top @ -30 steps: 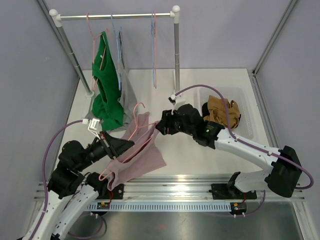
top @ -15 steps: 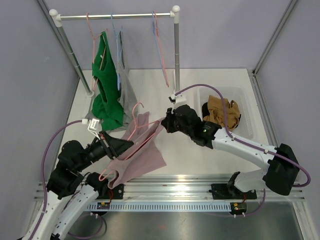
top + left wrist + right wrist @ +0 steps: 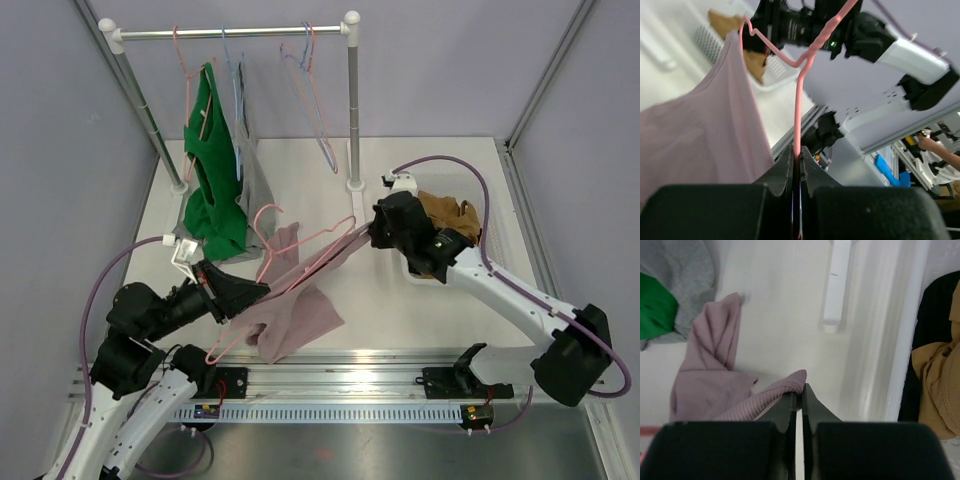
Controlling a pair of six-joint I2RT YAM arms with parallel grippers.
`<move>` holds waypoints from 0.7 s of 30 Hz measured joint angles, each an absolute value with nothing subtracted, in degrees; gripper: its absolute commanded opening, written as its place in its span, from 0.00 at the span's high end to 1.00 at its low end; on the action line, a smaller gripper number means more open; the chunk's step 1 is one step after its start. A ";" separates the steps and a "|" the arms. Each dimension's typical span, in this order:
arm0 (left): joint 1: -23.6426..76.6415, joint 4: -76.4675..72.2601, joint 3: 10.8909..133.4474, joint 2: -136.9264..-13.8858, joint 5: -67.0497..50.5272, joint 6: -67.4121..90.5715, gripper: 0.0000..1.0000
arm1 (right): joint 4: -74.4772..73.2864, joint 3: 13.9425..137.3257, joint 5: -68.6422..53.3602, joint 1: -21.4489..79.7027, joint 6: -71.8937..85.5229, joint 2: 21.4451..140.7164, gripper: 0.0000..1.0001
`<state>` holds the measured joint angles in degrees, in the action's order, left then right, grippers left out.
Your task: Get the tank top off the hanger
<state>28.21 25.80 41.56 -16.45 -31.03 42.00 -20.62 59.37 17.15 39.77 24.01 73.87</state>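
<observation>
Mid-table, floppy-looking mauve ribbed tank top (image 3: 300, 322): right gripper (image 3: 800, 391) pinches a strap, left gripper (image 3: 796, 162) clamps thin pink wire hanger (image 3: 797, 110).

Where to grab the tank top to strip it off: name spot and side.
Pinch the tank top by its rightmost strap edge, coming from the right: the hanger, clamped in the left gripper, points that arm rightward, so fabric should slide off.
</observation>
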 measured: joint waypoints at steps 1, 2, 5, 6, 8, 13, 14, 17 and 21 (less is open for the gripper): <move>28.21 22.83 41.28 -16.45 -31.79 42.61 1.00 | -21.21 59.37 16.08 39.77 23.86 72.14 1.00; 28.21 19.90 41.04 -16.45 -32.36 43.33 1.00 | -21.78 59.42 15.11 39.75 23.73 69.91 1.00; 28.21 10.74 40.66 -16.91 -32.75 44.86 1.00 | -23.99 60.53 12.10 39.68 23.31 62.30 1.00; 28.21 6.90 40.66 -17.32 -32.73 45.19 1.00 | -24.80 61.52 10.85 39.66 23.11 59.64 1.00; 28.21 -1.32 40.66 -18.74 -32.18 45.28 1.00 | -26.26 64.38 8.45 39.57 22.74 54.81 1.00; 28.56 -23.75 40.56 -25.93 -29.71 42.85 1.00 | -30.30 73.41 0.19 39.20 21.50 48.27 1.00; 28.91 -28.34 40.62 -28.05 -29.21 41.82 1.00 | -31.44 75.48 -1.69 39.20 21.06 47.86 1.00; 30.92 -40.18 41.87 -36.01 -27.46 38.06 1.00 | -35.22 81.54 -6.68 39.18 19.51 47.94 1.00; 32.53 -47.07 45.56 -44.75 -23.68 32.84 1.00 | -40.05 86.50 -10.81 39.13 17.37 49.45 1.00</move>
<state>32.53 -47.07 45.56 -44.75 -23.68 32.84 -40.05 86.50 -10.81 39.13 17.37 49.45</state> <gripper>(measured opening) 0.036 0.029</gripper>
